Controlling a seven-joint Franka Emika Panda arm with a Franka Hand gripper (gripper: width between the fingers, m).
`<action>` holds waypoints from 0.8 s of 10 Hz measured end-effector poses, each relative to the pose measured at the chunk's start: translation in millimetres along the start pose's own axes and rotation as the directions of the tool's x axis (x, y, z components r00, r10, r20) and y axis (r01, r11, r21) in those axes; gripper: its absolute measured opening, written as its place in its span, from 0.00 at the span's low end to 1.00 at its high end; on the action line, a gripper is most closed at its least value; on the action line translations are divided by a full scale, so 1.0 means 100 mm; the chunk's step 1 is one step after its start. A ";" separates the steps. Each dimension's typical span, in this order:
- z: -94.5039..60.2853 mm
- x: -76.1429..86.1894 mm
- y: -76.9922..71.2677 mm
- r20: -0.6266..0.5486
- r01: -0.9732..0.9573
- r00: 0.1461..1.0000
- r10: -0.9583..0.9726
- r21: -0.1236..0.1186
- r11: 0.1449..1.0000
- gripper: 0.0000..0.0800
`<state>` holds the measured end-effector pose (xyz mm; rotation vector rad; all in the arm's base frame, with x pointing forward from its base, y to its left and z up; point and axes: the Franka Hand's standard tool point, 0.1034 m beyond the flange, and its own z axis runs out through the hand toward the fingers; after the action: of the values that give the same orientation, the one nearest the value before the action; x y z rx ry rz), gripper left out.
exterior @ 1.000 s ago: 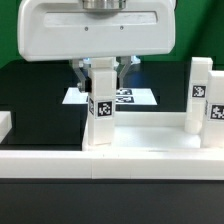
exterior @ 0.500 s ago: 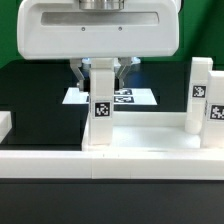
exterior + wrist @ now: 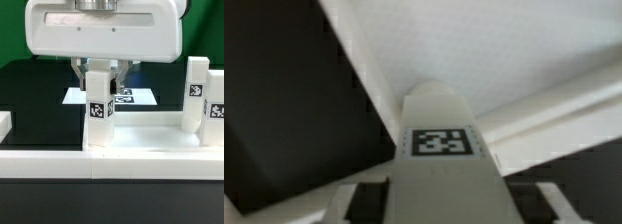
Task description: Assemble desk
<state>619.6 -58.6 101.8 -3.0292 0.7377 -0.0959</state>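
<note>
My gripper [image 3: 98,74] is shut on a white square-section leg [image 3: 97,112] with a black-and-white tag. The leg stands upright, its foot at a near corner of the desk slab [image 3: 150,138]. The fingers [image 3: 80,72] clamp its upper part from both sides. Two more legs [image 3: 199,95] stand upright at the exterior view's right of the slab. In the wrist view the held leg [image 3: 441,140] runs away from the camera toward the slab [image 3: 491,50], with the gripper [image 3: 446,205] shut around it. The leg's foot and its socket are hidden.
A long low white rail [image 3: 60,165] runs across the front, before the slab. The marker board [image 3: 137,97] lies on the black table behind the held leg. A small white block [image 3: 4,123] sits at the exterior view's left edge.
The held leg and my gripper have turned in place. The legs at the right still stand upright. The grip is unchanged.
</note>
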 end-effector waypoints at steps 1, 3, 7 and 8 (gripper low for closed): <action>0.00 0.00 -0.01 -0.013 -0.116 0.993 0.116 0.009 0.993 0.36; 0.00 0.00 0.00 -0.008 -0.279 0.960 0.279 0.032 0.960 0.36; 0.00 0.00 -0.02 0.034 -0.690 0.724 0.689 0.060 0.722 0.36; 0.00 0.00 -0.01 0.040 -0.724 0.689 0.723 0.058 0.687 0.36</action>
<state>620.5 -57.8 101.7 -2.4203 1.8146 -0.0761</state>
